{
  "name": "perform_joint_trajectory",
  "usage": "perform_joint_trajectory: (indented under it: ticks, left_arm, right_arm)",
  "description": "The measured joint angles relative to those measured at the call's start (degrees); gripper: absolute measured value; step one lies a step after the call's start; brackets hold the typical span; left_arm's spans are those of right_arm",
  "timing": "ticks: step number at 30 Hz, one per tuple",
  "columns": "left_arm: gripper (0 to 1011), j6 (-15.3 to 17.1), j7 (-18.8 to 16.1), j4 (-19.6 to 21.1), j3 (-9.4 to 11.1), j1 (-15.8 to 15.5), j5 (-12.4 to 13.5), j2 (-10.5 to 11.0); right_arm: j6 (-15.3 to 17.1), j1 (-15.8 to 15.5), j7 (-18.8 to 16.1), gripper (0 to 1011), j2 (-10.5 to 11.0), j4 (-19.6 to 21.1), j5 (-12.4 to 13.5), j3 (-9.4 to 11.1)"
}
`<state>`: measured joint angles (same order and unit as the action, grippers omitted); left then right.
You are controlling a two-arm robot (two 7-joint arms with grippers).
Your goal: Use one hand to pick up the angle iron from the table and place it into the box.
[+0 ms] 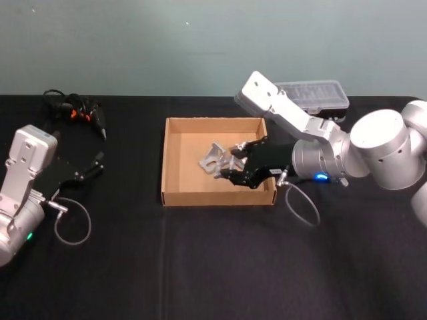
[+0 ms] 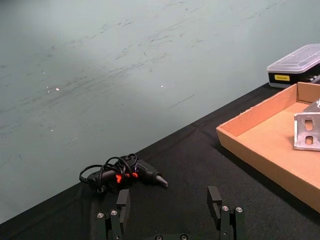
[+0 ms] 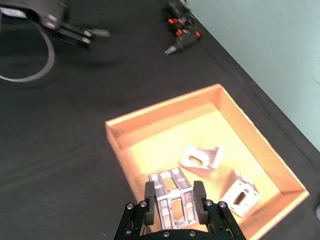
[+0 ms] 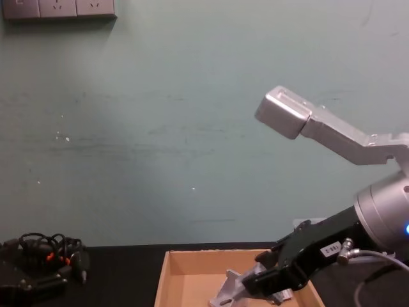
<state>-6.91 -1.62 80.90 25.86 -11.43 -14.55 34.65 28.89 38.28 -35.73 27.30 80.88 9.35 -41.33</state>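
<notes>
**Kid:** Where is the angle iron?

**Helper:** The right gripper (image 3: 172, 196) is clamped on it. The angle iron (image 3: 172, 197) is a shiny silver metal piece with long slots cut in it. It hangs over the middle part of the box (image 1: 175, 193), well clear of the right wall.

**Kid:** What is the box like?

**Helper:** It is flat brown cardboard, wide, with low walls and an open top. Two more silver angle pieces (image 3: 201, 157) lie on its floor, toward the right side. The left half of the floor is bare, so there is open room there.

**Kid:** Is it touching the floor of the box?

**Helper:** I think it is a bit above it, but it is hard to tell.

**Kid:** And the other arm?

**Helper:** The left gripper (image 1: 92, 167) sits far left on the black table (image 1: 200, 267), well apart from the box. Its two black fingers are spread wide and hold nothing.

**Kid:** What else is there?

**Helper:** A black tool with orange bits and a curly cord (image 1: 83, 112) lies at the far left edge. A clear-lidded plastic case (image 1: 317, 97) sits past the box's far right corner.
</notes>
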Motion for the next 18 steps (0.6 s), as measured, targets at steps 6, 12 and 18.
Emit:
perform_joint_trajectory:
  ticks: [6, 12, 18]
  left_arm:
    - [1011, 0.0, 0.0, 0.0, 0.0, 0.0, 0.0, 0.0]
    - [1011, 0.0, 0.0, 0.0, 0.0, 0.0, 0.0, 0.0]
    - [1011, 0.0, 0.0, 0.0, 0.0, 0.0, 0.0, 0.0]
  right_arm:
    - [0.2, 1.6, 0.5, 468, -1.4, -4.0, -2.0, -0.1]
    - [0.0, 2.5, 0.5, 468, -2.7, -7.3, -3.6, -0.2]
    - [-0.5, 3.0, 0.2, 469, -3.9, -9.8, -4.3, -0.1]
